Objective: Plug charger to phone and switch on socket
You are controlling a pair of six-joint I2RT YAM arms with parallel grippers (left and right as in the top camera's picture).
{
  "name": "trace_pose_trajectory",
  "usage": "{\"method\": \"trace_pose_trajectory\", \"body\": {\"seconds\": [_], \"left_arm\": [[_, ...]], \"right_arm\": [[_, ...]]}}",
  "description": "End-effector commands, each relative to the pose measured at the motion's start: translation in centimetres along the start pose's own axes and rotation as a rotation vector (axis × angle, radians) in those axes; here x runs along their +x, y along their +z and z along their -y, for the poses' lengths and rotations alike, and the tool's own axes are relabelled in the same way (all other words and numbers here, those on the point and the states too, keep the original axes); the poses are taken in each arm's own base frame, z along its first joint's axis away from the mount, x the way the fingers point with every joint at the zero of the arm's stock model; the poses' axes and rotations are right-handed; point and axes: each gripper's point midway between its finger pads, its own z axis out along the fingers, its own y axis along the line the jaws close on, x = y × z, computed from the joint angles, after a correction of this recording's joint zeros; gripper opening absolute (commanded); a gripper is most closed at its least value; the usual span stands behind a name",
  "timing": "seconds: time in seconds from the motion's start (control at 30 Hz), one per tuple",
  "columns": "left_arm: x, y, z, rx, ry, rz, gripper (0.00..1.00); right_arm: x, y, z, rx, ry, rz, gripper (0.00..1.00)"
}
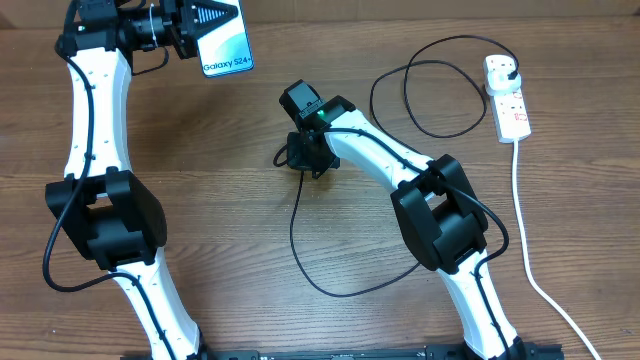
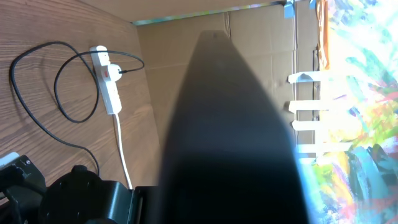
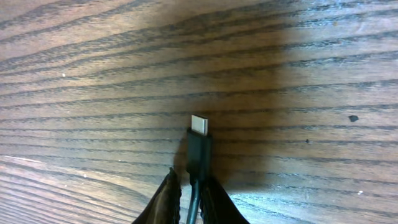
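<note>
Wood surface (image 1: 230,200). Nearest the arm bases, slack of the charger (image 1: 298,240) lies in a wide curve on the surface, running up to the right tool (image 3: 193,202) at centre.

Right tool is pinching the charger just behind its tip. In the right wrist view the black connector (image 3: 199,149) sticks out past the fingertips (image 3: 166,198), its metal end bare, close over the wood. Can't tell whether it touches.

Farther back on the right, the cable makes a big open loop (image 1: 430,90) on the surface and ends at the white plug (image 1: 508,70), seated in the far end of the socket (image 1: 510,100). The socket is flat, its long side running near to far, red mark (image 1: 520,117) beside the plug. Switch position not readable. White lead (image 1: 520,220) runs from it toward the near right edge.

Farthest, at back left, the left tool (image 1: 215,20) is holding the phone (image 1: 228,50) well above the surface, screen facing the overhead camera, "Galaxy S24+" readable. The left wrist view is mostly filled by a dark blurred shape. Phone and connector are well apart, not joined.
</note>
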Motion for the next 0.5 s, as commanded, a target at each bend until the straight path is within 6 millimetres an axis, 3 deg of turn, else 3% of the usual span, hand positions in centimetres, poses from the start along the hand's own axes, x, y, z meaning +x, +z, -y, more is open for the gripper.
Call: {"method": "trace_pose_trajectory", "body": {"seconds": [0.0,0.17,0.33,0.47], "left_arm": [[0.6,-0.3,1.6,0.029,0.054,-0.019,0.04],[0.7,-0.3,1.7,0.035,0.054,-0.024,0.04],[0.7,-0.3,1.7,0.035,0.054,-0.024,0.04],[0.7,-0.3,1.7,0.035,0.054,-0.024,0.04]], "right_arm": [[2.6,3.9,3.0,0.104,0.005,-0.089,0.04],[2.5,2.9,1.2,-0.009,-0.061,-0.126,0.04],[0.9,-3.3,-3.4,-0.346,-0.253,-0.107,0.04],[0.5,-8.8,-5.5,-0.538,-0.314,-0.081,0.04]]}}
